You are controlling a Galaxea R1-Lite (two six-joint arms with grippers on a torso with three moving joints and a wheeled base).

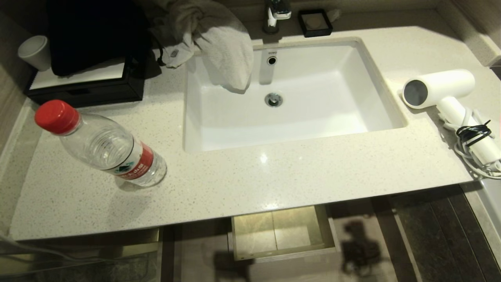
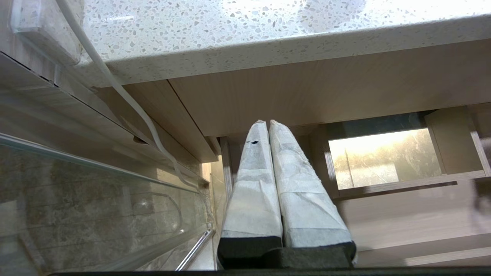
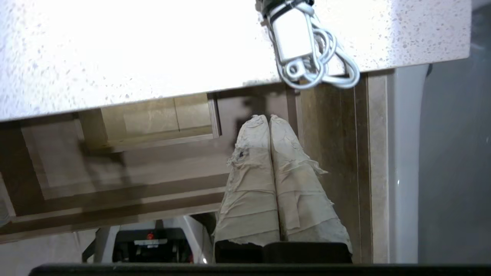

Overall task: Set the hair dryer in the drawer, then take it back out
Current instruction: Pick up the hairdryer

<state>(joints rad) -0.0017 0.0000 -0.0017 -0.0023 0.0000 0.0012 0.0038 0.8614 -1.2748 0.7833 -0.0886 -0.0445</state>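
The hair dryer (image 1: 438,88) was laid on the worktop (image 1: 274,176) right of the sink (image 1: 289,98), its cord (image 1: 475,150) at the front edge. A bottle (image 1: 105,147) was set left of the sink. The drawer (image 1: 282,235) was pulled out below the worktop.

A pale speckled stone bench (image 1: 242,180) fills the head view, bright with overhead glare. A white rectangular sink (image 1: 289,98) is sunk into it at centre, a chrome tap (image 1: 276,13) at 12 o'clock. Dark tiled floor (image 1: 434,239) lies at 5 o'clock, and a glass panel (image 2: 84,207) stands by the bench's left end.
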